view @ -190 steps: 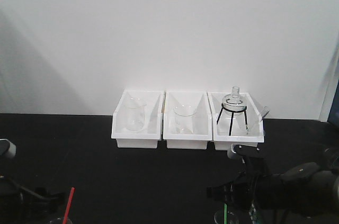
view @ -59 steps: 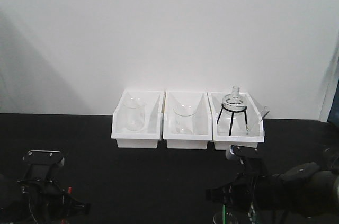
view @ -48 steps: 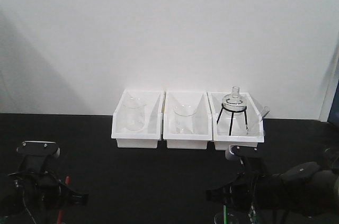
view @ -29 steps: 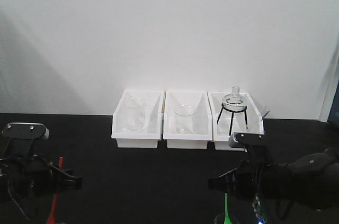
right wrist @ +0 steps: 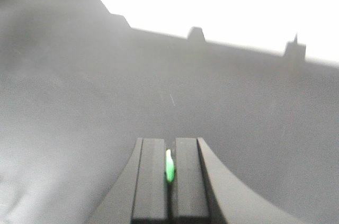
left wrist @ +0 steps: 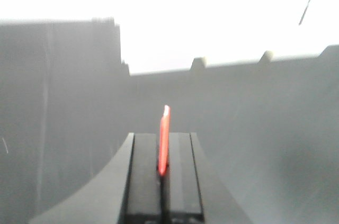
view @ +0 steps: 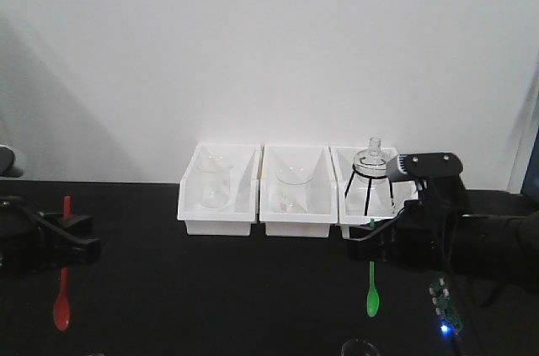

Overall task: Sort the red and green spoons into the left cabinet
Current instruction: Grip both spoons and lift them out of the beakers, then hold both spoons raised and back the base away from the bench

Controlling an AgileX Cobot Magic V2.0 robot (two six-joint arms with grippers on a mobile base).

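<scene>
The left gripper (view: 66,236) is clamped on the upper handle of the red spoon (view: 61,310). Its wrist view shows the two black fingers (left wrist: 145,176) pressed flat against the red strip with no gap. The right gripper (view: 371,238) pinches the green spoon (view: 371,299) the same way, near the top of the handle. Both spoons hang upright, bowl toward 6 o'clock, clear of the black table (view: 210,297). Half a second ago both tools were lower, with the bowls only just coming up at the bottom edge of the front view. A few seconds before that, each spoon stood in a glass down there. Now both are out and raised, so the pick looks done and what remains is the carry to the left cabinet, which no view shows plainly. The left arm (view: 25,242) reaches in level from 9 o'clock with its tool pointing toward 3 o'clock. The right arm (view: 488,247) comes in level from 3 o'clock, pointing toward 9 o'clock, its tool in front of the right-hand one of the white bins (view: 299,225). A glass rim (view: 360,345) sits at 6 o'clock from the green spoon.
</scene>
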